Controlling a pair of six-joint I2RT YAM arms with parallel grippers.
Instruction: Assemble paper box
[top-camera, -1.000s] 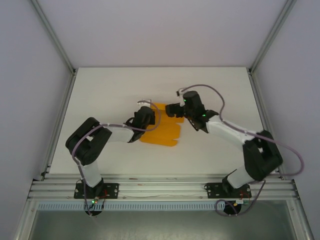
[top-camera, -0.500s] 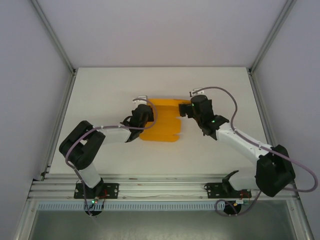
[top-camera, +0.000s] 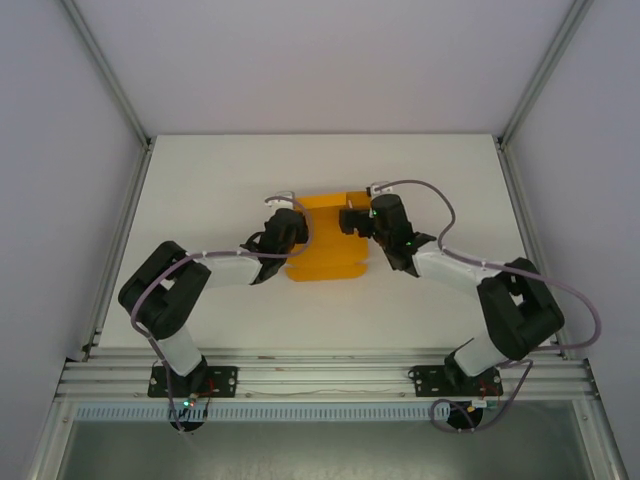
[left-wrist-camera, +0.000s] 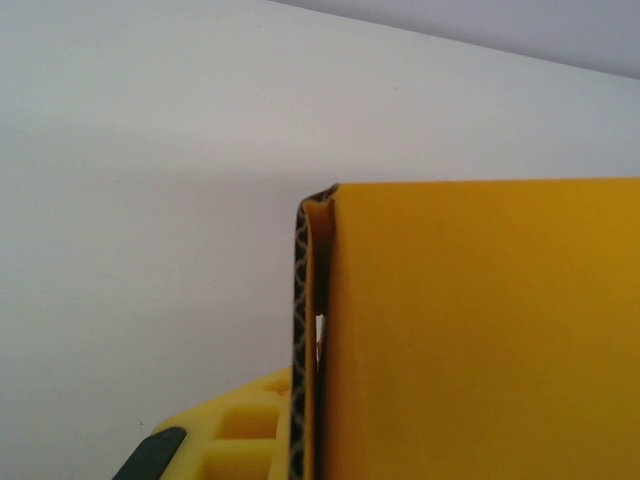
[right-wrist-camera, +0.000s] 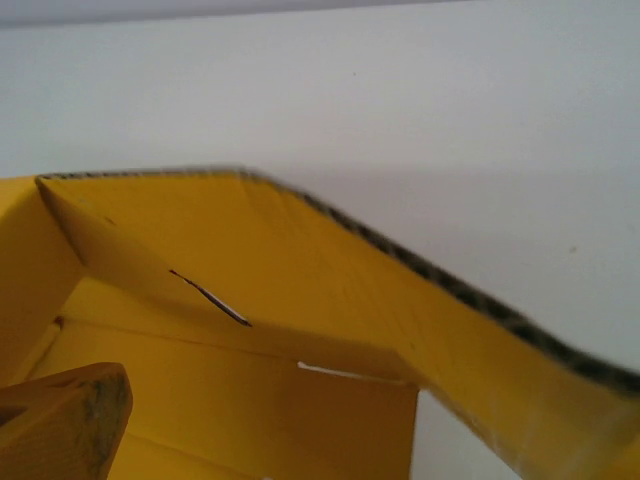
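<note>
paper box (top-camera: 325, 250) sits mid-table (top-camera: 220, 170), between the two grippers, part-folded; far section stands up as walls, near flaps lie flat on the table toward the arm bases; card faces are plain orange-yellow.

left gripper (top-camera: 290, 224) is at the box's left edge; closed, pinching an upright wall; left wrist view has that wall edge-on, dark wavy corrugation along the cut edge, a yellow ribbed finger (left-wrist-camera: 240, 435) pressed against it.

right gripper (top-camera: 350, 218) is at the far right corner of the box; jaws spread wide, not clamped on the card; right wrist view looks into the folded corner, one finger (right-wrist-camera: 60, 420) low inside the box, a narrow slit (right-wrist-camera: 210, 298) cut in the inner panel, a tilted flap crossing in front.
</note>
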